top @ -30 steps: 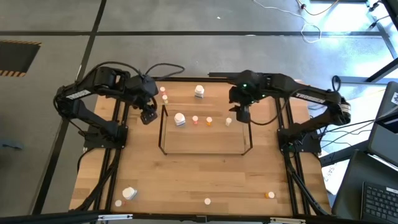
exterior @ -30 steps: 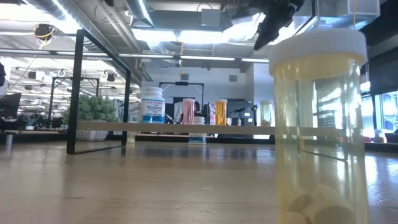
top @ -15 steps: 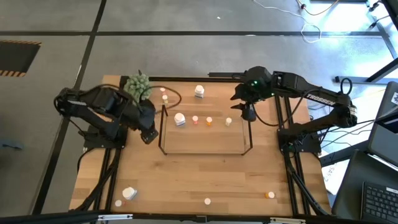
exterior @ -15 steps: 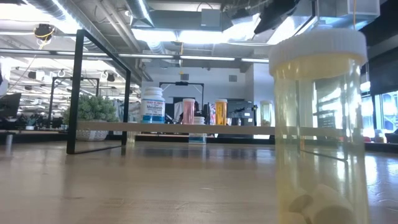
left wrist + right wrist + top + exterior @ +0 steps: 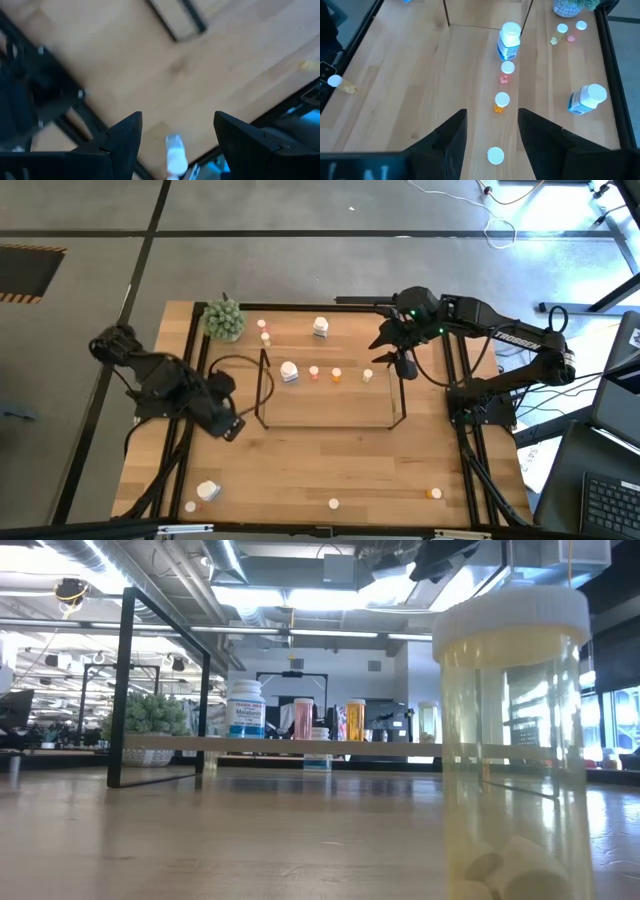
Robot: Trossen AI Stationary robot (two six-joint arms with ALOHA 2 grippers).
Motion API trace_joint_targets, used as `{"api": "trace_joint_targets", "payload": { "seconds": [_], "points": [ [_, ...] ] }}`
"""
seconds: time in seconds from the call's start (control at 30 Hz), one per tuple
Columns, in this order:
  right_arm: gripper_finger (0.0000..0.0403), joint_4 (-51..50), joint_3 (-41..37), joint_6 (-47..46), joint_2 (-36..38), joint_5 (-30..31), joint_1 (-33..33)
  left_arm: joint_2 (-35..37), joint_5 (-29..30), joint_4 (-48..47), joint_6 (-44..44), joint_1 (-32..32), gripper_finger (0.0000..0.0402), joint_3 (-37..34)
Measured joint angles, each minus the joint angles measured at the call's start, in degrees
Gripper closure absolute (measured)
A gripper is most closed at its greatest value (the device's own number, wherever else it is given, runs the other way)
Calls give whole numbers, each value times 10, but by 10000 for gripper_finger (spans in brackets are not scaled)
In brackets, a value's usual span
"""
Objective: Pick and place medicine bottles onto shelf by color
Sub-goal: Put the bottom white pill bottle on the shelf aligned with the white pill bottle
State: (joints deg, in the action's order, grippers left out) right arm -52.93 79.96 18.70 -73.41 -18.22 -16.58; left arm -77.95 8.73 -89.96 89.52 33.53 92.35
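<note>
Left gripper [image 5: 232, 430] now withdrawn, plant [image 5: 224, 319] uncovered — low view: yellowish bottle [image 5: 512, 740] close-up.

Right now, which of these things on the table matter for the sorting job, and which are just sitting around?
Part of the job:
- shelf
- white bottle, pink bottle and orange bottle on it
- loose white bottle
- near-edge bottle

Just lying about:
- green plant
- black table frame

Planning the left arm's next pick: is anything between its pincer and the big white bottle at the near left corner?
Nothing visible: bare wood lies between the open left pincer and the white bottle. The shelf stands off to the side.
</note>
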Motion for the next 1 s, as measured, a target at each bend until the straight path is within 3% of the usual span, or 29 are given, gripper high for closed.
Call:
{"api": "trace_joint_targets", "payload": {
  "seconds": [0.17, 0.47, 0.73, 1.0],
  "points": [
    [224, 0, 0, 9, 0, -51, 0, 0, -44, 24, 67, 61, 160, -44],
    [224, 0, 0, 9, 0, -172, 0, 0, -55, 200, 157, 166, 160, -151],
    [224, 1, 0, 9, 0, -179, 0, 0, -62, 325, 213, 218, 160, -258],
    [224, 9, 0, 9, 0, -179, 0, 0, -100, 342, 289, 241, 160, -287]
  ]
}}
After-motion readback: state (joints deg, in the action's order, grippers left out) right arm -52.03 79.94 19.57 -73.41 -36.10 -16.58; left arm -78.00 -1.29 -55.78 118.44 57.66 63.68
